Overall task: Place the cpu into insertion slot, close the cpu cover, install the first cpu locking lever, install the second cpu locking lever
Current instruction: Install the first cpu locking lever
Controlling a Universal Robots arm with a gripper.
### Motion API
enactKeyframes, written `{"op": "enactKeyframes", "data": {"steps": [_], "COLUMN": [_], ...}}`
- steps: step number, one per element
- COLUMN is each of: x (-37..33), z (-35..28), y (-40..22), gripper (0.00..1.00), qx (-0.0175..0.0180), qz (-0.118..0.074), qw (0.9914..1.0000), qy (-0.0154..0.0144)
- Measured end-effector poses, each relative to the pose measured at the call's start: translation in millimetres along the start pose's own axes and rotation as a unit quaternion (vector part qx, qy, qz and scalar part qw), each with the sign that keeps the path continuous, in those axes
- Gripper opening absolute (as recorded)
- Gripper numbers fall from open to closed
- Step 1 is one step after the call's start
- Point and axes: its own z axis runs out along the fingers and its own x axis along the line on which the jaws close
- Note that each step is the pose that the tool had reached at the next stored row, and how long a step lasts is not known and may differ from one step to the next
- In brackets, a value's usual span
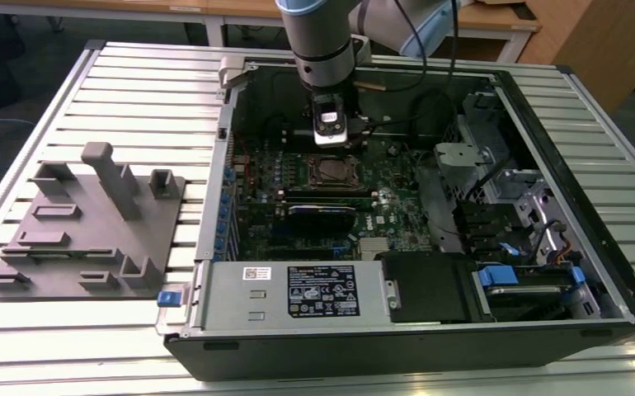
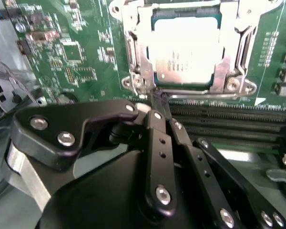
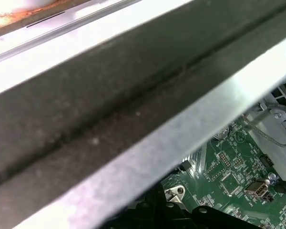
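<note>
Silver metal frames the socket area in the upper centre of the second wrist view: the cpu cover [image 2: 143,62] lies flat over the insertion slot [image 2: 233,71], and the cpu [image 2: 186,47] sits seated inside it, its dull metal top showing through the cover's window. Placement and cover closing therefore appear done.

The gripper [image 2: 156,101] has its fingers drawn narrow, tips together at the near edge of the socket, where a thin wire lever appears to run along the cover. Whether the tips pinch that lever cannot be told. In the exterior view the gripper [image 1: 332,139] stands just above the socket, upper centre of the frame.

For the lever step, as a judgement: keep the tips on the wire itself, clear of the cover corner screws, and press along the lever's own swing rather than straight into the green circuit board [image 2: 71,52].

The open computer case [image 1: 581,272] rests on the slatted bench [image 1: 130,82] and contains the board, drive cages and a grey labelled box [image 1: 295,290]. A grey fixture plate [image 1: 87,223] lies at centre left.
</note>
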Motion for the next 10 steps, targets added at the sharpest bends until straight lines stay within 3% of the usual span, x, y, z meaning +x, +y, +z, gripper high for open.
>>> {"op": "enactKeyframes", "data": {"steps": [4, 10], "x": [-0.2, -2.2], "z": [-0.8, -12.0], "y": [0.3, 2.9], "gripper": [0.1, 0.1], "qx": [-0.0004, -0.0004], "qz": [0.0, 0.0], "qw": [1.0, 1.0], "qy": [0.0003, 0.0003]}}
